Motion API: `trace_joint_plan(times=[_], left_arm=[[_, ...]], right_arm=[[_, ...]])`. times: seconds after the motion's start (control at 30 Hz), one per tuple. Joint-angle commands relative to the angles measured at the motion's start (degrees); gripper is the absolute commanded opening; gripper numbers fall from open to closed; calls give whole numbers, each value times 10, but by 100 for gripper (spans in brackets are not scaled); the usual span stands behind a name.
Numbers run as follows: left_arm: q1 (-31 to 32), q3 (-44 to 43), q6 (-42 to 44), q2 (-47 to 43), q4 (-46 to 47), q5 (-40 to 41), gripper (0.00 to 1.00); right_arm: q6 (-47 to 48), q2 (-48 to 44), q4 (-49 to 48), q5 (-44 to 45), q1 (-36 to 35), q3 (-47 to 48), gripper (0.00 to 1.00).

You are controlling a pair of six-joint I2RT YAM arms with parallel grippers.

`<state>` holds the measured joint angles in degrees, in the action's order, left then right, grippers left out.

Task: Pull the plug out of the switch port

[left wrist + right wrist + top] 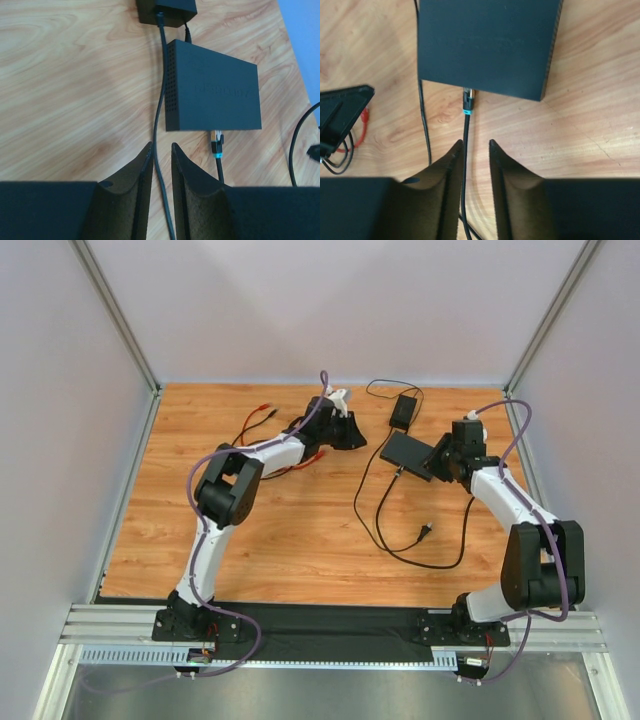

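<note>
The switch (408, 453) lies flat on the wooden table (290, 540), and I place all else from it. The plug (467, 103), with a blue-green band on its collar, sits in a port on the edge of the switch that faces my right claw (475, 142). Its black cable (465, 145) runs straight away from the switch and shows in the slot between my right fingers (505, 195). Those fingers stand slightly spread, the slot wider than the cable. I cannot tell whether the cable lies at their height or on the wood below. Seen from above, my right claw is just beside the switch's right end.

My left claw (161, 146) is to the switch's left, near but apart, with bare wood between. Its fingers (132, 195) are slightly spread too, pinching nothing that I can see. A small adapter brick (167, 12) lies just beyond the switch's far corner. Its thin cord (161, 90) runs along the vented side of the switch into my left slot. Red leads (262, 418) lie farther left of the switch, past my left claw
</note>
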<state>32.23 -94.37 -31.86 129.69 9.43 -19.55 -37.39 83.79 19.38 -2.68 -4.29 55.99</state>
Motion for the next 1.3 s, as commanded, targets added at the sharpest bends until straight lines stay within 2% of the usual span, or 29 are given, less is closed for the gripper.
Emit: trace_joint_plan(times=[0.0, 0.03, 0.1, 0.47, 0.73, 0.87, 1.03, 1.17, 1.27], left_arm=[[20, -87, -14, 48, -36, -25, 28], [22, -112, -24, 60, -48, -23, 27], [27, -133, -30, 85, -56, -22, 26], [39, -221, -66, 149, -124, -1, 19], [45, -257, -73, 171, -155, 0, 19], [49, -241, -78, 160, -148, -14, 17], [71, -169, -78, 123, -112, -28, 17], [85, -144, -80, 107, -108, -49, 17], [86, -120, -73, 86, -106, -28, 16]], right_arm=[[19, -11, -27, -12, 4, -17, 26], [19, -4, -28, -21, 7, -18, 19], [19, 4, -31, -35, 9, -18, 10], [14, 37, -41, -51, 11, -13, 8], [11, 42, -50, -63, 11, -10, 9], [9, 46, -53, -65, 10, -16, 9], [-2, 59, -64, -63, 14, -33, 12], [-35, 68, -107, -98, 29, -62, 13], [-59, 67, -136, -116, 38, -89, 15]])
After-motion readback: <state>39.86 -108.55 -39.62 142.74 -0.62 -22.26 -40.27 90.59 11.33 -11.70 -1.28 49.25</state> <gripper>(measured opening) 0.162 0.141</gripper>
